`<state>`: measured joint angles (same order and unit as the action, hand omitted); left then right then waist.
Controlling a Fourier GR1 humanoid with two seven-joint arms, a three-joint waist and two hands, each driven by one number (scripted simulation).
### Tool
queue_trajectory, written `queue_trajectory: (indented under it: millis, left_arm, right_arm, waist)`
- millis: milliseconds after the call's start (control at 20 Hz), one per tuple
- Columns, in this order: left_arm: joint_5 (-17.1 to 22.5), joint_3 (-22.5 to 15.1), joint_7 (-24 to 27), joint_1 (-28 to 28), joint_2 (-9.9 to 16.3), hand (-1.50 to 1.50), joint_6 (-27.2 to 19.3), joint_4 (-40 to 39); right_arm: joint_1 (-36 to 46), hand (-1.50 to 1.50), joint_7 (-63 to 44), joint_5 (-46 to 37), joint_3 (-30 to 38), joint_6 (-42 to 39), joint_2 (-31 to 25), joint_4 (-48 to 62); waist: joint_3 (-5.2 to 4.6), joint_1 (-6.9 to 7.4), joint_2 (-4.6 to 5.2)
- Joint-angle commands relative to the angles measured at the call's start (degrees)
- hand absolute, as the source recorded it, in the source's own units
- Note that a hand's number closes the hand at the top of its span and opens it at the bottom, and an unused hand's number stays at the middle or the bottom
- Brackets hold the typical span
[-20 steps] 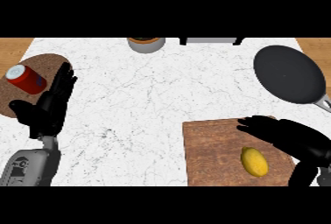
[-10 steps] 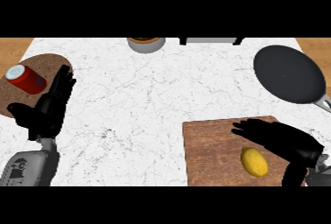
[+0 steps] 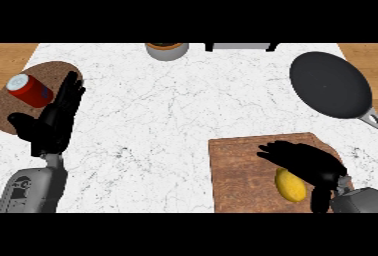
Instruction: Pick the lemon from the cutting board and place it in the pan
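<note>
Small yellow oval lemon point(image 3: 291, 184) lay on the brown wooden cutting board point(image 3: 244, 175), toward the board's near right corner at the counter's near right edge. Right hand point(image 3: 308, 162) hovered just over and beside it, fingers spread wide, holding nothing. Judgement: lower the palm squarely over the fruit and curl round its middle before lifting. Round dark pan point(image 3: 330, 84) sat at the far right corner. Left hand point(image 3: 53, 120) rested open near the left edge.

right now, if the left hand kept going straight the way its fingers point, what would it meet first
The left hand points up and slightly right, past the red can, which sits just left of that line. Beyond its fingertips only bare counter shows, though height is unclear.
</note>
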<state>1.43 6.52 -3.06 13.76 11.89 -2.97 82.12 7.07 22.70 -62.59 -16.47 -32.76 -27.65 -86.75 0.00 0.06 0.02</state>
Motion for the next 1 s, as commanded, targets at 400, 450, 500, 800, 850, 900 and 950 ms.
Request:
queue_trajectory:
  millis: [400,450,500,800,850,900,950]
  left_arm:
    - [0.0,0.0,-5.9,-0.8,-0.4,0.0,-0.1,5.6]
    - [0.1,1.5,-0.4,-1.0,1.0,0.0,1.9,1.1]
    - [-2.8,-1.8,-1.4,-0.8,-2.6,0.0,-1.7,2.9]
    - [-4.2,-3.9,-4.4,-0.9,-4.4,0.0,-2.9,5.9]
    - [-1.5,-0.5,-2.4,-0.2,-1.0,0.0,0.3,2.8]
    - [-2.0,-1.7,-2.8,-1.3,-1.9,0.0,-0.2,4.7]
    - [-1.8,-1.3,-2.9,-1.1,-1.7,0.0,0.0,4.3]
  right_arm:
    - [-2.8,1.5,9.9,-5.1,-3.4,6.2,-0.4,2.6]
    - [-0.1,1.5,5.7,-5.6,-4.0,2.4,3.6,1.6]
    - [-3.0,1.5,8.0,-6.7,-3.8,6.1,2.0,1.9]
    - [3.9,1.5,-0.7,-5.2,2.6,3.8,10.7,8.7]
    - [5.0,1.5,-9.1,-4.2,7.0,2.0,14.8,8.6]
    - [6.1,1.5,-14.5,-3.9,10.8,2.0,17.0,10.6]
    - [7.3,1.5,-19.1,-3.5,14.2,2.3,18.6,10.8]
  waist:
    - [0.01,0.01,-0.09]
    - [-0.01,-0.01,-0.03]
    - [0.0,-0.12,-0.05]
    - [0.05,0.48,0.1]
    - [-0.04,0.43,0.46]
    - [0.0,1.31,0.52]
    - [-0.05,0.96,0.68]
